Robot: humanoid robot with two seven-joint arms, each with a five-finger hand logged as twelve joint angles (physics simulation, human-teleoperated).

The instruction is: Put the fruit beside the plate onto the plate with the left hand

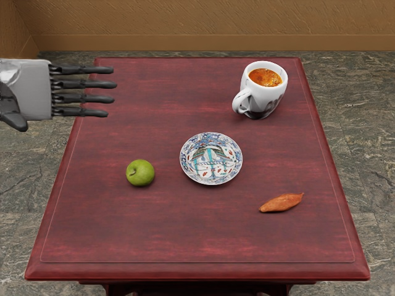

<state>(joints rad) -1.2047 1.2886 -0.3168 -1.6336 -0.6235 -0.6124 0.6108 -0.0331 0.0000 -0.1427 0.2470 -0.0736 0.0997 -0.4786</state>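
A small, round green apple point(140, 172) is seen resting whole, its skin smooth and evenly coloured, with a small dark stem mark shown on the side turned away from the plate. It is placed to the left of the plate point(211, 158), near it but clearly apart, and slightly nearer the viewer than the plate's centre. The plate is laid flat and right way up, a shallow round dish patterned in white, blue, teal and red.

Grey-and-black left robot hand point(58, 91), simulator render.
Boxy light-grey palm block with a smooth metallic sheen, four thin black segmented fingers with rounded tips, darker grey thumb.
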